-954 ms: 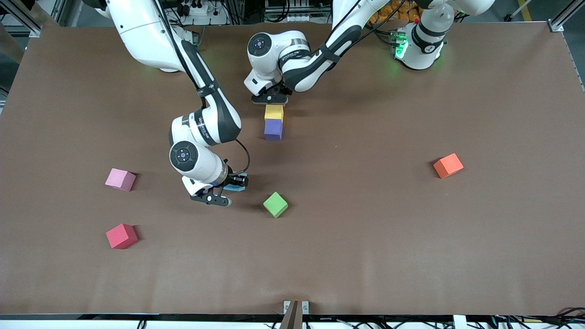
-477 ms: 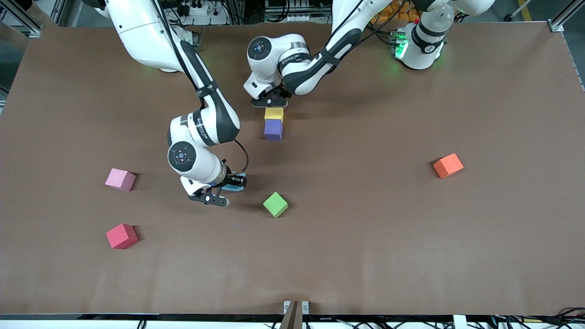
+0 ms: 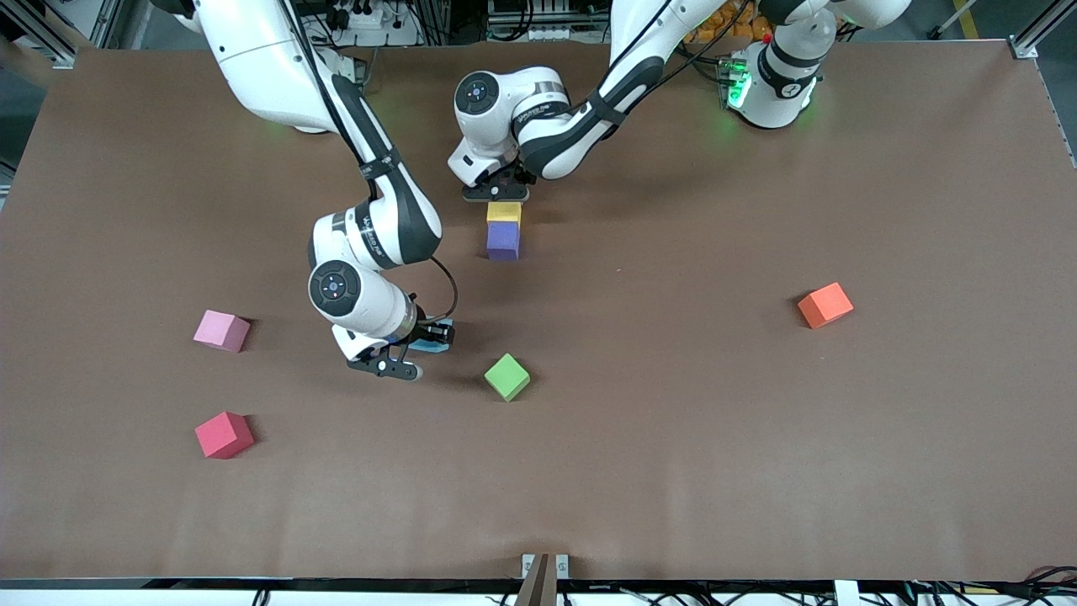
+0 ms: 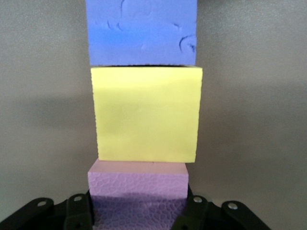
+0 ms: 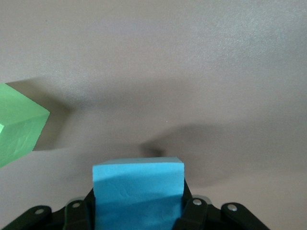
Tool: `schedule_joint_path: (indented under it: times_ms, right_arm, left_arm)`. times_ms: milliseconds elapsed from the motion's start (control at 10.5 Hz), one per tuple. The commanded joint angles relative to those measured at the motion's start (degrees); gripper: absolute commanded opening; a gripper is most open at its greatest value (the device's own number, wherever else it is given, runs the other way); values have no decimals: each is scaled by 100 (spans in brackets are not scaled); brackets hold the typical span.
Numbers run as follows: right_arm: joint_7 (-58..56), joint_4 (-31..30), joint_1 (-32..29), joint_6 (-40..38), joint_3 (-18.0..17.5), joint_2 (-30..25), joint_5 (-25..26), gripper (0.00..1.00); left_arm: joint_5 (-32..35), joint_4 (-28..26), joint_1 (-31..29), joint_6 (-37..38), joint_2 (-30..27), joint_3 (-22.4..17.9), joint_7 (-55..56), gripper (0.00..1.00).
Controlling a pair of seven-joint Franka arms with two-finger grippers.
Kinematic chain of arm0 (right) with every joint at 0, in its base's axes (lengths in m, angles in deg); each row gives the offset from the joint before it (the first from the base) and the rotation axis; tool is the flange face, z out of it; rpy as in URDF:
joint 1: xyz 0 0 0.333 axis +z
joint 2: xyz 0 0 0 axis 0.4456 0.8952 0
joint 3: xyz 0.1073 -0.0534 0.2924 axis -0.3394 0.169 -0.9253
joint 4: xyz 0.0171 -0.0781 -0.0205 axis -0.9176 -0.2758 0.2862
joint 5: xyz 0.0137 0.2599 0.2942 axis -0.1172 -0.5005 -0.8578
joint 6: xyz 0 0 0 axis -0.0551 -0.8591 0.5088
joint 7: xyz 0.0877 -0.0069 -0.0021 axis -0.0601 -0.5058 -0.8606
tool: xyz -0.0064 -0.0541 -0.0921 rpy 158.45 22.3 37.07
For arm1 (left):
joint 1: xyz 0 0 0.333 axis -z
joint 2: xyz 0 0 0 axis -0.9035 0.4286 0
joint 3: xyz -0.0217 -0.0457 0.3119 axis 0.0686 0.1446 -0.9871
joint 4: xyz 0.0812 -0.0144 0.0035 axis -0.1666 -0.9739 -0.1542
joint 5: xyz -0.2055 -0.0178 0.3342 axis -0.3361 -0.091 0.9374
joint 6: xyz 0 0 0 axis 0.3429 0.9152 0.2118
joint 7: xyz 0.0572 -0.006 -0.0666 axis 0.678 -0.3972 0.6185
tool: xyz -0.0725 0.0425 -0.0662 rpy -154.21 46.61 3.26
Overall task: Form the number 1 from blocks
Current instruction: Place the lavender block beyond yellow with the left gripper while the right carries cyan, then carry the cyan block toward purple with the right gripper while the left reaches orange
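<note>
The red cube lies nearest the front camera, toward the right arm's end of the table. A little farther back sits the green cube, about mid-table. Beside it, toward the right arm's end, the right gripper is clamped on the light blue block – the right wrist view shows that block wedged between the fingers, with the green cube off to one side. Whether the block rests on the table or hangs just above it I cannot tell. The pink block lies at about the same depth, nearer the right arm's end of the table. The orange block sits well apart, toward the left arm's end. Farther still, the purple block and the yellow block touch in a line running away from the camera, yellow the farther one. Just past the yellow block, the left gripper grips a lilac block that meets the yellow block's edge – it shows only in the left wrist view, lined up with yellow and purple
</note>
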Motion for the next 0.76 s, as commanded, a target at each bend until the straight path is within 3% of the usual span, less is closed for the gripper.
schedule_joint_path:
  times_ms: [0,95,191,668]
  right_arm:
    - [-108,-225,-40,-2,-1,-242,-114,55]
    - [-196,-234,-58,-20,7,-251,-105,55]
    - [-266,-234,-75,-20,16,-251,-105,55]
    - [-742,-471,-137,50,131,-313,-96,55]
  left_arm:
    - [191,111,28,-10,66,-63,-97,34]
    - [191,111,63,-10,66,-133,-194,86]
    - [191,111,89,-19,66,-151,-117,100]
    - [200,164,186,60,-152,-160,208,100]
